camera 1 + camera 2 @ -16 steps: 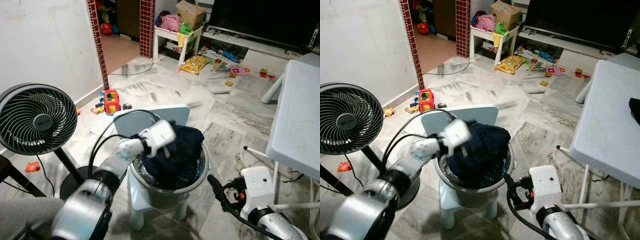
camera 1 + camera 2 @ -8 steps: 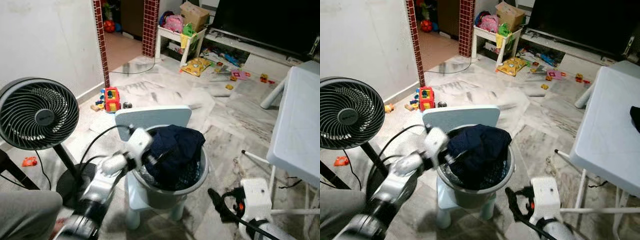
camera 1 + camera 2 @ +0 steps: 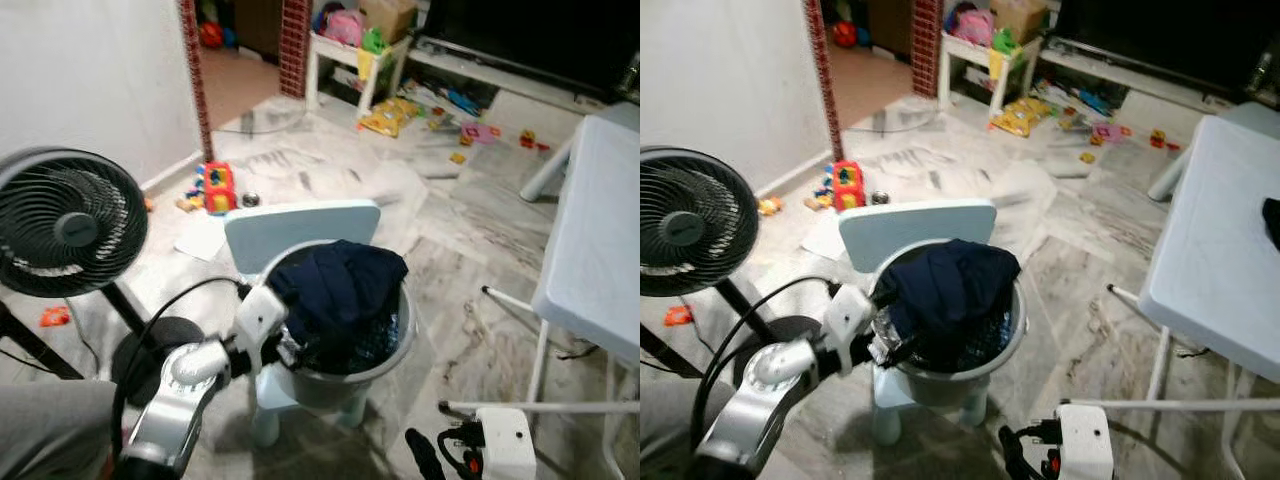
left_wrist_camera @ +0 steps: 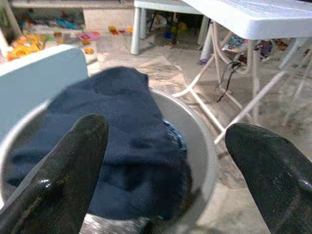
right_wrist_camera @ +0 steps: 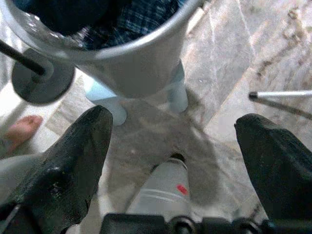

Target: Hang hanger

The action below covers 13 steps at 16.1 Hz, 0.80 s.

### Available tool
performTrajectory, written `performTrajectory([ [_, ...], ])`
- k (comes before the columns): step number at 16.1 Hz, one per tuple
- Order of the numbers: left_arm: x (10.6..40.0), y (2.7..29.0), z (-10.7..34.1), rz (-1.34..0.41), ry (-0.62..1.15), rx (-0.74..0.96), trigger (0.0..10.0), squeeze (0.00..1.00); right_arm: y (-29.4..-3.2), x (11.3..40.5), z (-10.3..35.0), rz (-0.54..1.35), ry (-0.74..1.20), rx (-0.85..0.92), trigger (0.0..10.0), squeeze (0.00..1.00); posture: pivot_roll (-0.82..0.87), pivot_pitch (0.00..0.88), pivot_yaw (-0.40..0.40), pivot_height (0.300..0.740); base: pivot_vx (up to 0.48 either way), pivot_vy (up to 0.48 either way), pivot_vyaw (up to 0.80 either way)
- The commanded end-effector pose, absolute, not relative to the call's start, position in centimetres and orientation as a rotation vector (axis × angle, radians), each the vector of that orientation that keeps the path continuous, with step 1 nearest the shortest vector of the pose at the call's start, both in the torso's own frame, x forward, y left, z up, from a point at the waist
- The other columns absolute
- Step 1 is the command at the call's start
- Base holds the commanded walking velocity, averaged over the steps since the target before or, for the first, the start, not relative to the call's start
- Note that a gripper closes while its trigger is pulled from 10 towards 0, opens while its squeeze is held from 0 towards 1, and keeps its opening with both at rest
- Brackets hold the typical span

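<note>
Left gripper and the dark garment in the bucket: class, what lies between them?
Nothing: in the left wrist view the open left gripper faces the dark garment heaped in the grey bucket across bare air.

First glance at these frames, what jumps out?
A grey bucket heaped with dark navy clothes sits on a small pale-blue chair at centre, with the left gripper at its near rim, jaws open. A black fan stands to the left, a white folding table to the right, and toys litter the far floor.
</note>
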<state>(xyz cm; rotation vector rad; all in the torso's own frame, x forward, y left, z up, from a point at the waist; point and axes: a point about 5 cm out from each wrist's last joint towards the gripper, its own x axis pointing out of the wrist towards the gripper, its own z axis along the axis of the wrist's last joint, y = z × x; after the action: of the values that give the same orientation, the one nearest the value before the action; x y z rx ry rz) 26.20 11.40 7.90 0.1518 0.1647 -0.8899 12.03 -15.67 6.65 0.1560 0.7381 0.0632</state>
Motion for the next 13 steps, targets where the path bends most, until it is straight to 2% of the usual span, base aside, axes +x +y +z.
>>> performTrajectory([
  [1, 25.9, 11.2, 8.3, -0.896, 0.163, 0.153, 10.0, 0.00, -15.8, 11.9, 7.0, 0.055, 0.736, 0.153, 10.0, 0.00, 0.02, 0.130, -0.129, 0.740, 0.000, 0.000, 0.00],
  [4, 24.9, 11.5, 8.7, -0.873, 0.175, 0.149, 10.0, 0.00, -16.0, 11.4, 7.1, 0.071, 0.759, 0.147, 10.0, 0.00, 0.04, 0.151, -0.170, 0.740, 0.000, 0.000, 0.00],
  [9, 25.1, 11.6, 9.1, -0.827, 0.191, 0.153, 10.0, 0.00, -15.8, 11.7, 7.3, 0.118, 0.773, 0.142, 10.0, 0.00, 0.03, 0.170, -0.210, 0.740, 0.000, 0.000, 0.00],
  [13, 25.5, 10.6, 9.4, -0.945, 0.133, 0.292, 10.0, 0.00, -16.3, 12.4, 7.5, 0.099, 0.758, 0.137, 10.0, 0.00, 0.02, 0.152, -0.197, 0.740, 0.000, 0.000, 0.00],
])
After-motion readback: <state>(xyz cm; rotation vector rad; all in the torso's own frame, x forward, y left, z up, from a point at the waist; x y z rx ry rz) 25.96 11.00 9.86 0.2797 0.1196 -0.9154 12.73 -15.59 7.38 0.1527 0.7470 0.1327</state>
